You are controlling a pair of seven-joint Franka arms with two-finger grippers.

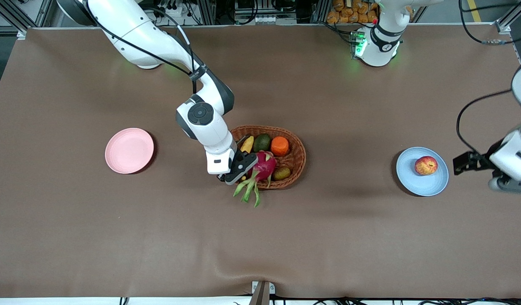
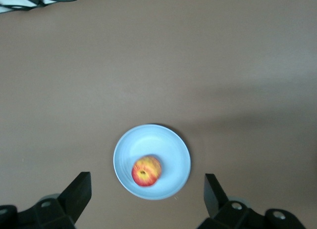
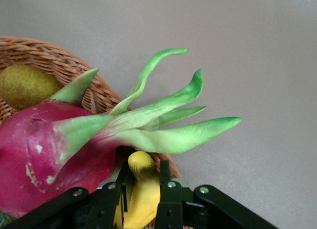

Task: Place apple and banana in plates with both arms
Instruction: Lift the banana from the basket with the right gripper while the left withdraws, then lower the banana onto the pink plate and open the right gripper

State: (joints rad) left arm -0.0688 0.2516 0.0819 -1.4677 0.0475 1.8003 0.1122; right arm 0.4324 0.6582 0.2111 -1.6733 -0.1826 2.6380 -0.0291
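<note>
Right pincer on banana in basket; apple already plated.

Right pincer (image 3: 141, 199) was down at the wicker basket's (image 1: 296, 159) edge, fingers narrowed on the banana (image 3: 141, 189). The banana's long axis ran along the basket rim under the dragon fruit (image 1: 264, 166). Pink plate (image 1: 129, 150), bare, lay toward the right arm's end of the table (image 1: 260, 237), so the carry looked to go that way. Left pincer (image 2: 148, 199) was wide, empty, beside the blue plate (image 1: 434, 186) holding the apple (image 1: 425, 165).

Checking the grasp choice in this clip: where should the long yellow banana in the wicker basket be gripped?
Near its end, from above: the long yellow banana is wedged beside the magenta dragon fruit at the brown wicker basket rim, so only its narrow width is open. The right hand pinches there.
</note>
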